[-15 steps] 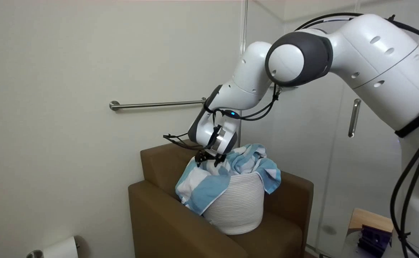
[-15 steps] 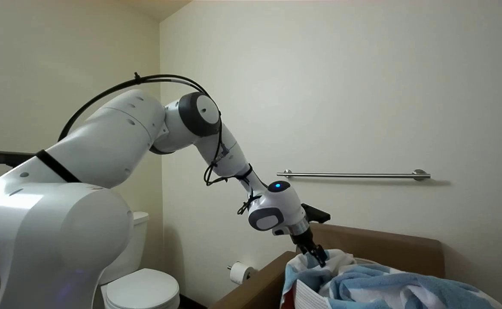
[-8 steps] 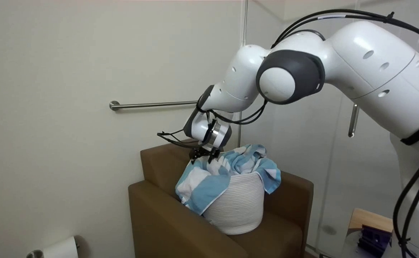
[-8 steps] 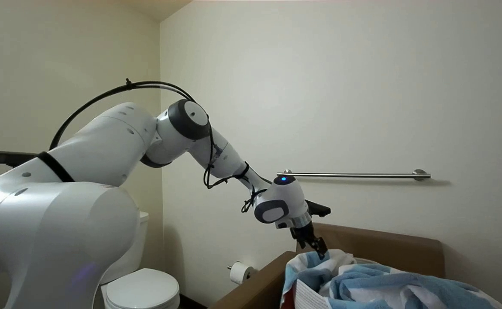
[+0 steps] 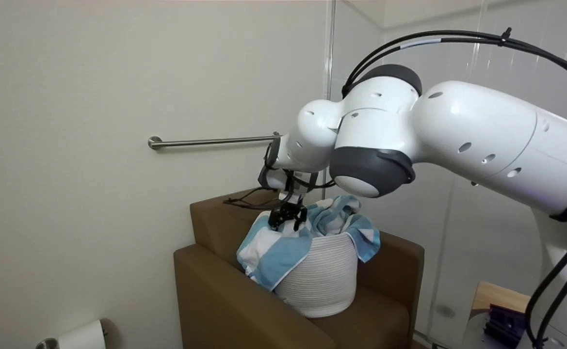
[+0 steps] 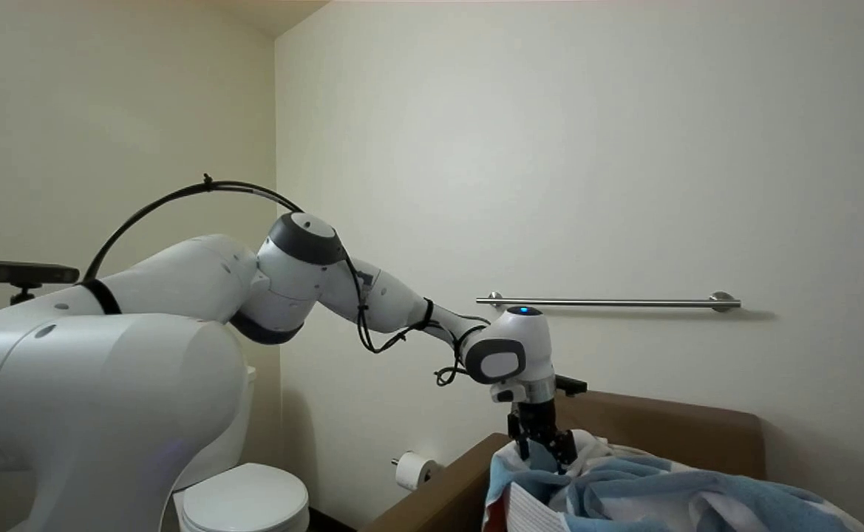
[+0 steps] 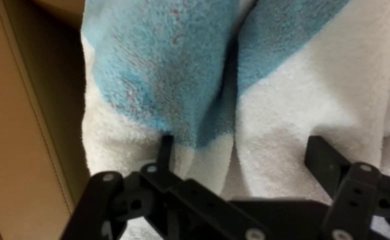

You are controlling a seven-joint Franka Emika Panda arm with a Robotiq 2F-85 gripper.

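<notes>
A: Where is the tool?

B: Pointing down over the blue-and-white striped towel, jaws wide apart, with nothing clamped between them.

A: Is it touching the cloth?

B: I can't tell for sure. In both exterior views the tips overlap the folds, and in the wrist view a deep crease in the towel runs down between the two sides (white cloth around the tips, blue patches beyond them).

A: And the towel itself, how does it lie?

B: Bunched loosely in the mouth of a white ribbed basket and spilling over the rim. In an exterior view a broad flap hangs down one side of the basket, a smaller one down the other.

A: What is the basket standing on?

B: The seat of a brown armchair, between its armrests. The white robot arm reaches across above it.

A: Anything else around there?

B: A metal wall bar is fixed higher up, above the chair's back. In an exterior view there is also a white toilet, and a toilet-paper roll shows between it and the armchair, mounted on the wall.
</notes>
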